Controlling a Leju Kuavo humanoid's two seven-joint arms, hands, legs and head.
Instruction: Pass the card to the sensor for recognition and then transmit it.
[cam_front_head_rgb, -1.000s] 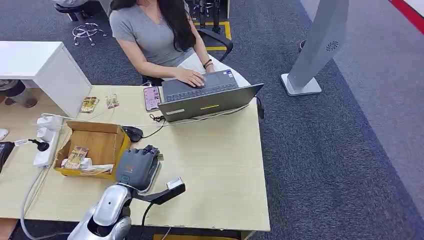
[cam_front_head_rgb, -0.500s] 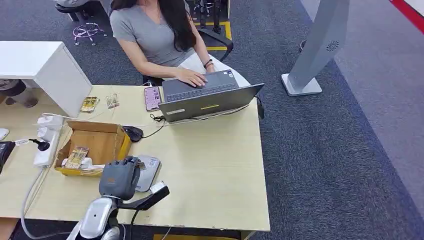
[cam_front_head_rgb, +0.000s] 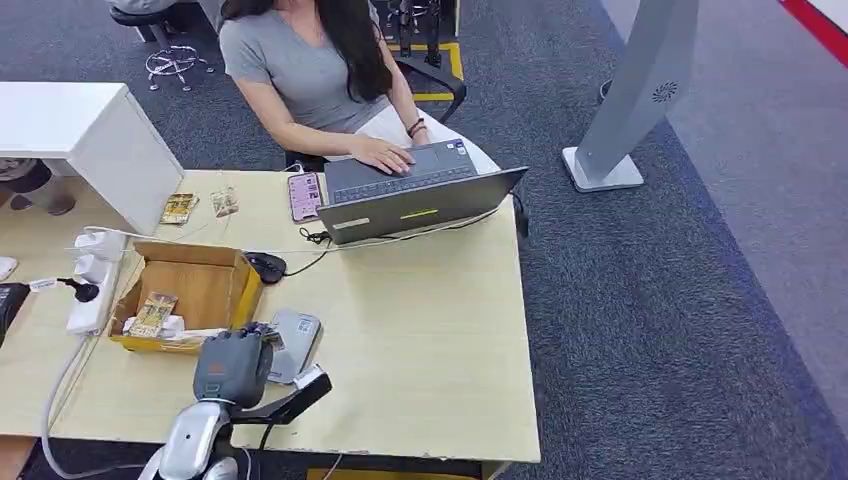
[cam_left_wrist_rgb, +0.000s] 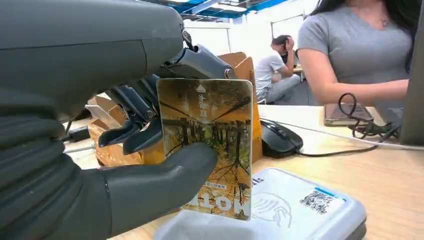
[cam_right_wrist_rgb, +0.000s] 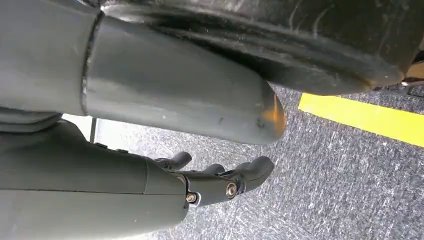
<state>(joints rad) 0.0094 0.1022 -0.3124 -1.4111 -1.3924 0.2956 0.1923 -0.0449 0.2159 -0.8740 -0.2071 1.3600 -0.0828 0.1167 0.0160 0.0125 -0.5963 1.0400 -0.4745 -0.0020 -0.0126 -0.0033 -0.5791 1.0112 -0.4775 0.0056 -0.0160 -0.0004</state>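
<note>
A: Holding item one: the card (cam_left_wrist_rgb: 210, 150), pinched between the thumb and the dark fingers (cam_left_wrist_rgb: 131, 131) of the left robot hand (cam_front_head_rgb: 233, 366).

B: Orientation?

A: Upright on its short edge, long axis vertical, printed face toward the wrist camera. Its lower edge stands over the near end of the sensor (cam_left_wrist_rgb: 295, 212); whether the two touch I cannot tell.

B: Markings on the card?

A: A picture of yellow-leaved trees. A small white arrowhead at the upper edge with three white characters under it, too small to read. Large pale letters along the lower edge, partly hidden by the thumb.

B: Item two, the sensor?

A: A flat light-grey pad lying on the counter (cam_front_head_rgb: 430, 330), just beside the open cardboard box (cam_front_head_rgb: 190, 290). Its top carries a white contactless-wave symbol and a small label with a code square and a blue corner.

B: Other entries?

A: A black mouse (cam_front_head_rgb: 266, 266) just right of the box, a laptop (cam_front_head_rgb: 420, 205) at the far edge with a person (cam_front_head_rgb: 310, 70) typing on it, a phone (cam_front_head_rgb: 303, 195) next to it.

B: The right robot hand (cam_right_wrist_rgb: 220, 180)?

A: Hanging over grey carpet with a yellow stripe; fingers loosely curled, holding nothing.
</note>
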